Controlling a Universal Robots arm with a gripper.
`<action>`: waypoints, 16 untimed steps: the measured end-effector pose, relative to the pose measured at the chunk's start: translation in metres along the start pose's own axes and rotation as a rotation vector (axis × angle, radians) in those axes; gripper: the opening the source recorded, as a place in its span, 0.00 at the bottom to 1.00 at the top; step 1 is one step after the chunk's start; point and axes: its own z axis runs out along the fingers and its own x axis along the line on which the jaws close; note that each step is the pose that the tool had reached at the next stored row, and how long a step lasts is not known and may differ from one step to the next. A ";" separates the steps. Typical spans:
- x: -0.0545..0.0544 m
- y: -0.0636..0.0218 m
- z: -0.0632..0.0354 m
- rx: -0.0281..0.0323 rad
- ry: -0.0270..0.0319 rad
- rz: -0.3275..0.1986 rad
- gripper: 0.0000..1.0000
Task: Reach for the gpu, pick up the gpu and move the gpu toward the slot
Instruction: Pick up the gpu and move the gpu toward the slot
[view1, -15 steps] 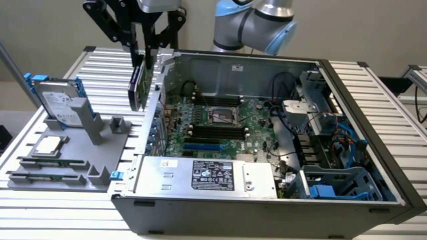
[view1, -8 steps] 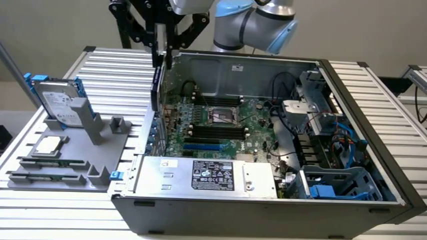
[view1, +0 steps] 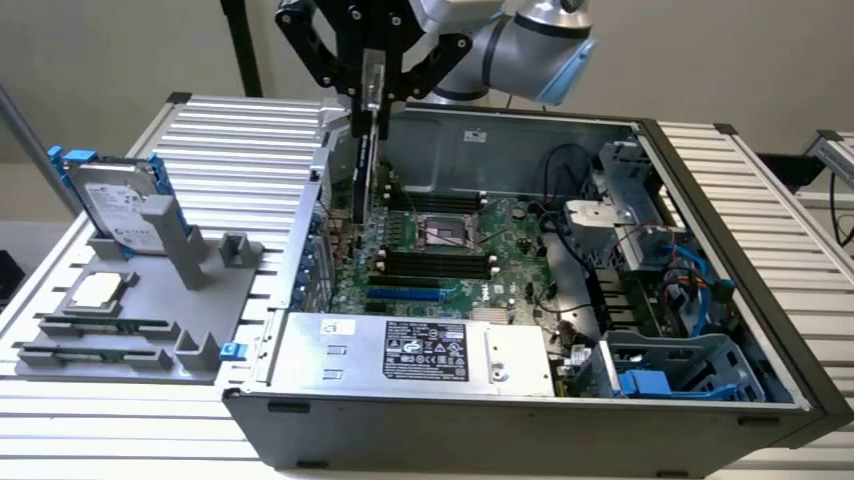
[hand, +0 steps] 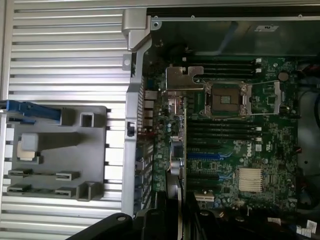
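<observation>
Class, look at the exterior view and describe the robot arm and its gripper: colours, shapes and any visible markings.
The arm is built of rounded, silver-grey metal segments, and one joint carries a light blue cap. The gripper is matte black, with angular linkage bars that spread outward and fold back in toward the fingers, leaving open gaps between the bars. No markings or loose cables are readable on either.
</observation>
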 end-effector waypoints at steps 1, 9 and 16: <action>-0.005 0.0000 -0.0003 -0.0003 0.0000 0.000 0.26; -0.041 0.0020 -0.0001 -0.0008 0.0004 0.000 0.26; -0.071 0.0106 0.0073 -0.0008 0.0004 0.000 0.26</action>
